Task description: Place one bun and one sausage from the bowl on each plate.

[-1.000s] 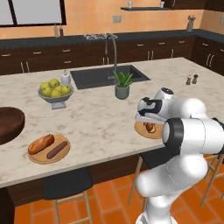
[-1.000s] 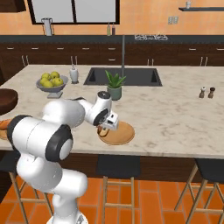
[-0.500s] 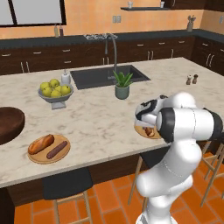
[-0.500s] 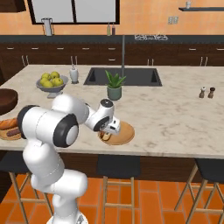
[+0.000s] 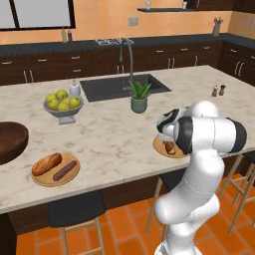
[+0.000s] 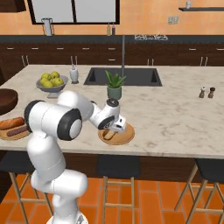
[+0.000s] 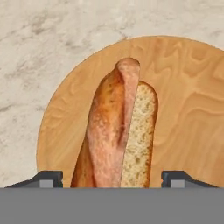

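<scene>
The right wooden plate [image 7: 183, 96] holds one golden bun [image 7: 116, 135] with a pale cut side. My gripper [image 7: 111, 179] is open just above it, and its fingertips [image 7: 46, 178] stand wide on either side without touching the bun. The base views show the same plate [image 5: 160, 146] [image 6: 124, 136], bun [image 5: 170, 147] [image 6: 109, 134] and gripper [image 5: 166, 131] [image 6: 114, 127]. A second plate [image 5: 42, 179] [image 6: 5, 134] to the left carries a bun [image 5: 47, 163] [image 6: 12, 123] and a dark sausage [image 5: 65, 170] [image 6: 17, 131]. The reddish-brown wooden bowl [image 5: 10, 142] [image 6: 6, 100] sits at the far left; its inside is hidden.
A grey footed bowl of yellow-green fruit [image 5: 62, 103] [image 6: 51, 81] and a small potted plant [image 5: 139, 97] [image 6: 114, 86] stand near the sink [image 5: 122, 87]. Salt and pepper shakers [image 5: 218, 90] stand far right. Stools line the counter's front edge.
The hand has stayed low over the right plate while the arm's elbow swung a little. The bun was in my gripper earlier and now lies on that plate.
</scene>
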Robot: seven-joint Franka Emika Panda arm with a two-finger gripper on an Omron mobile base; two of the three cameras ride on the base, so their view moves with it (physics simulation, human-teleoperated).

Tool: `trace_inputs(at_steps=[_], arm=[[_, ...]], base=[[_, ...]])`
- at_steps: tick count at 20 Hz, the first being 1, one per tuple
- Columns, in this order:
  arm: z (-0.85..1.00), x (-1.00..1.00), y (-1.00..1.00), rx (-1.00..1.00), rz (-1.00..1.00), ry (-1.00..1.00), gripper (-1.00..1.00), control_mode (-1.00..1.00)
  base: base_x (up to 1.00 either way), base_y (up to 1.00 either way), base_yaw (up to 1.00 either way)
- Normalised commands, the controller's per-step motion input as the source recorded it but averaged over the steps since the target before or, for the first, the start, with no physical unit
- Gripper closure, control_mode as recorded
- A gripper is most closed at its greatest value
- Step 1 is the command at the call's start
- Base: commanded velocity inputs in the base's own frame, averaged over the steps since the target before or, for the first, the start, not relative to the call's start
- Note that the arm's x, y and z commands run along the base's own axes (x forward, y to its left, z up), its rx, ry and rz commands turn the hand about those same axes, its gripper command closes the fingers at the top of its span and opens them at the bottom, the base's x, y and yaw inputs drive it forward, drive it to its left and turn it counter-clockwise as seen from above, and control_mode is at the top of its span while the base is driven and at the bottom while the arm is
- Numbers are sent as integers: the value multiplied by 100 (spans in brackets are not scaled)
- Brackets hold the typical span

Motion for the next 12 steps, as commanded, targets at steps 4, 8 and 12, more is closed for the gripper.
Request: trace_inputs(at_steps=[4, 8, 12], arm=[[71, -76, -24, -12, -1, -26, -100, -100], [100, -69, 34, -7, 8, -13, -100, -100], [100, 0, 74, -14, 29, 4, -100, -100]], base=[[0, 0, 0], [0, 0, 0], [0, 0, 0]])
